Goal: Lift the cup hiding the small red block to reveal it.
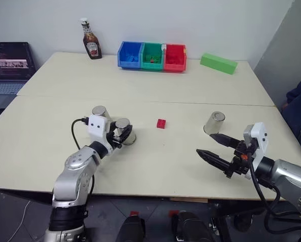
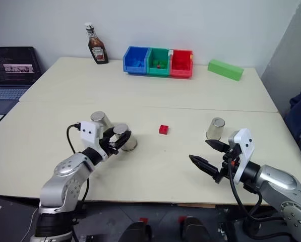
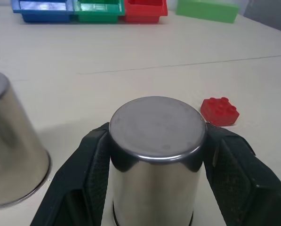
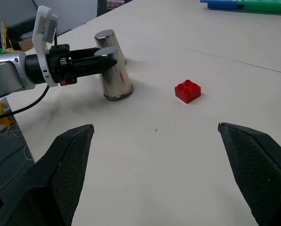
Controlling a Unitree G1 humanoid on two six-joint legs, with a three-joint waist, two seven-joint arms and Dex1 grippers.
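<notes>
Cup point(image 3: 155, 155) clenched by left gripper point(image 1: 119, 136), base cut off; small red block point(image 1: 161, 123) exposed; right gripper point(image 1: 215, 147) spread, empty.

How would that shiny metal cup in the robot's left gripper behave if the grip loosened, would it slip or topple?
The cup looks polished and smooth, so it would probably slide easily between the left gripper fingers. In the right wrist view it stands upside down with its rim near the table, so it would likely drop flat rather than roll. It looks rigid.

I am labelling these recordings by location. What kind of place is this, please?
Probably a lab or office test room: a plain pale table against a bare wall, sorting bins, and an open laptop at the side.
</notes>
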